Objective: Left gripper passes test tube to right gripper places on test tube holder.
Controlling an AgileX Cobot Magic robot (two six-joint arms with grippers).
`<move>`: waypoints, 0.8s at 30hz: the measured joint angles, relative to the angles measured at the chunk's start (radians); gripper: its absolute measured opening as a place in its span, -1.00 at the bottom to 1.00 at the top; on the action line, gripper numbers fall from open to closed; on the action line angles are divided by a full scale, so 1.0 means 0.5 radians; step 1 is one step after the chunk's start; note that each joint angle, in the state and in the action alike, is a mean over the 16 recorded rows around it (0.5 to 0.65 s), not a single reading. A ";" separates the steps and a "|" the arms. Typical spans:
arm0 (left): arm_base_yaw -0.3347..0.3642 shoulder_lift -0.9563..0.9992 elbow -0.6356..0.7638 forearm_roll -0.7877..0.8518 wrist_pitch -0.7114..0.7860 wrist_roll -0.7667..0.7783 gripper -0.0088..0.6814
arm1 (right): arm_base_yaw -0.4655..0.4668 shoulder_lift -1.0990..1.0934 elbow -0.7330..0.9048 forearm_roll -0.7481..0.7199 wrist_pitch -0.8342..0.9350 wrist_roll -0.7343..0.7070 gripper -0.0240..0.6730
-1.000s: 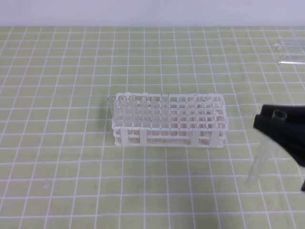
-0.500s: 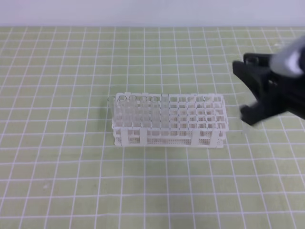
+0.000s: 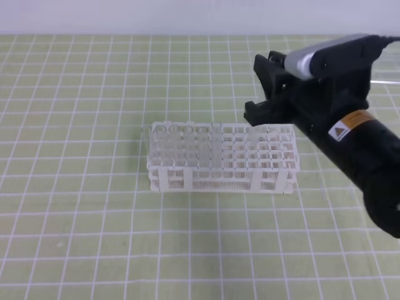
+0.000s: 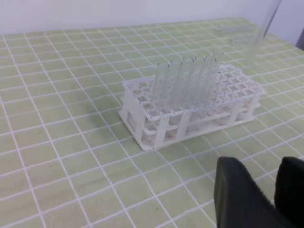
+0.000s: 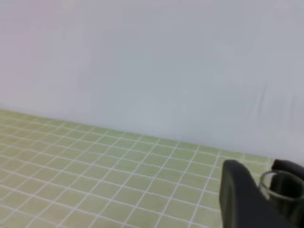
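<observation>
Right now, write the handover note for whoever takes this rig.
Right gripper: shut on the test tube, whose open rim shows between its fingers in the right wrist view. It hangs above the far right end of the test tube holder.
Left gripper: holds nothing, jaws apart, low over the mat near the holder.
Holder: upright on the grid mat, several tubes already along its left end.
Done: handover to the right gripper.
Left: lower the tube into a free hole and release.

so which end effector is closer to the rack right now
Right. The right end effector hovers over the rack's back right corner. The left end effector sits low in front of the rack, apart from it.
</observation>
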 joint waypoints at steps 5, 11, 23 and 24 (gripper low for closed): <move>0.000 0.003 0.001 0.005 -0.005 0.000 -0.47 | 0.018 0.142 -0.001 -0.188 -0.168 0.188 -0.61; 0.000 0.001 0.001 0.005 -0.007 0.000 -0.47 | 0.054 0.242 -0.002 -0.356 -0.279 0.282 -0.61; 0.000 0.009 0.001 0.009 -0.010 -0.001 -0.47 | 0.114 0.386 -0.003 -0.437 -0.380 0.277 -0.61; 0.001 0.010 0.001 0.011 -0.012 -0.001 -0.47 | 0.115 0.395 -0.003 -0.431 -0.386 0.269 -0.61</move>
